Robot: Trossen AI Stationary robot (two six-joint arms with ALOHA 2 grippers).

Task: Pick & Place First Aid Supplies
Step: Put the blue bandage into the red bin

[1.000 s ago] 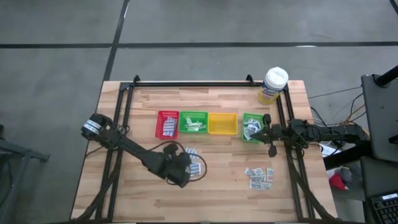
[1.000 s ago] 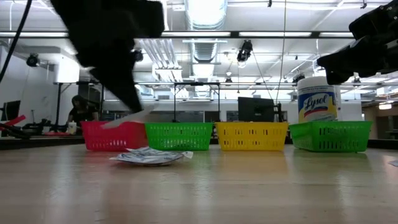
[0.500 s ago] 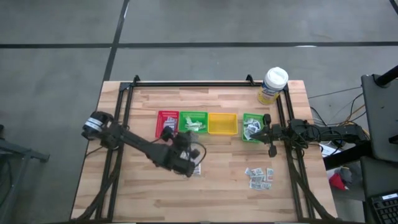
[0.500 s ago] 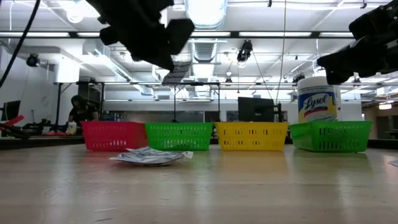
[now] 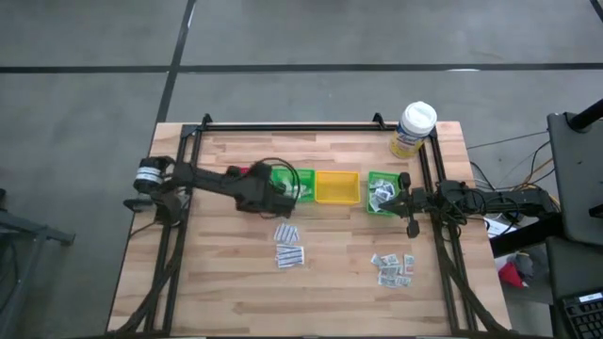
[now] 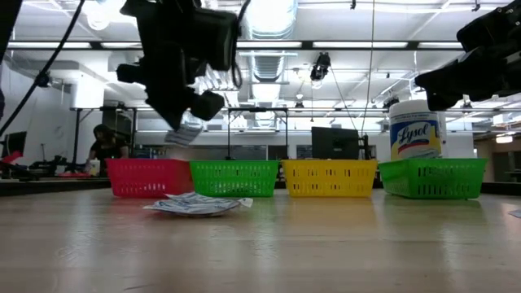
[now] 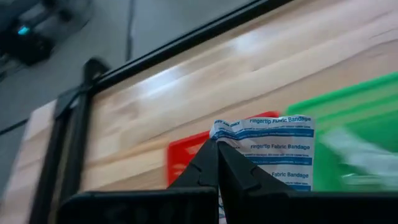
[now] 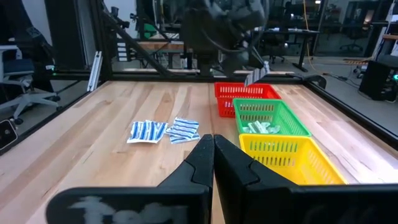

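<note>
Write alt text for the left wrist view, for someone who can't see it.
The left gripper, shut, pinches a white packet printed "fingertip Fabric Bandage" above the wooden table. Beyond the fingers are a red tray and, beside it, a green tray.

Worktop: pale wood, plank-striped, black frame.
Trays: red, green, yellow, green.
Tub: white lid, yellow label.
Left tool: black.
Strip: white, blue bands, blue print.
Packets: white, blue-striped.
Squares: grey-white.
</note>
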